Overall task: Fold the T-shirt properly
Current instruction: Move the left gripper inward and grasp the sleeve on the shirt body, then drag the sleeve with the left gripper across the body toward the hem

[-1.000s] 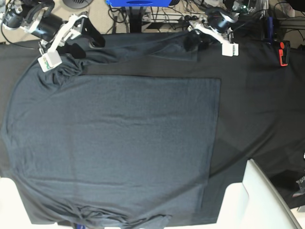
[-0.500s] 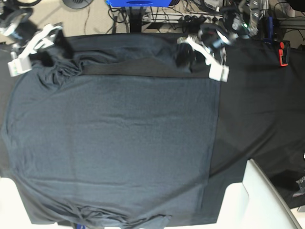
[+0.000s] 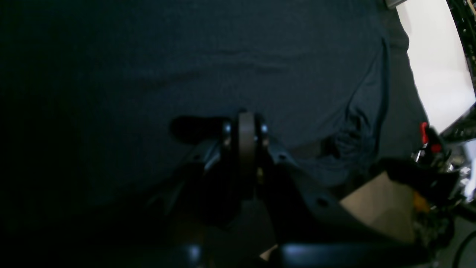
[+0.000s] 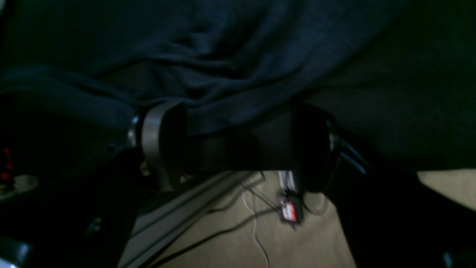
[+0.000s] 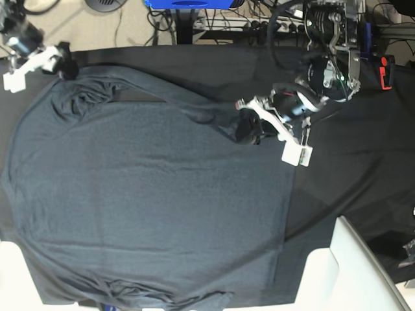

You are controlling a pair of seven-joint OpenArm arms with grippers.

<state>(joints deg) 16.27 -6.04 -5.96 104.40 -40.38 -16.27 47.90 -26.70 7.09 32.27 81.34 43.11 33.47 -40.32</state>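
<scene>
Left hand (image 5: pixel 249 131) clamped on T-shirt (image 5: pixel 149 207) sleeve; right hand (image 4: pixel 238 145) fingers apart at its edge

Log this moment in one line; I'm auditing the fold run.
left gripper: shut on T-shirt edge, pulling inward | right gripper: open at far corner | fold: in progress

the base view looks straight down from high above the desk (image 5: pixel 363 168), taking in both arms. each wrist view rides close behind its own end effector, looking along it low over the t-shirt (image 5: pixel 149 207), which all three views share.
</scene>
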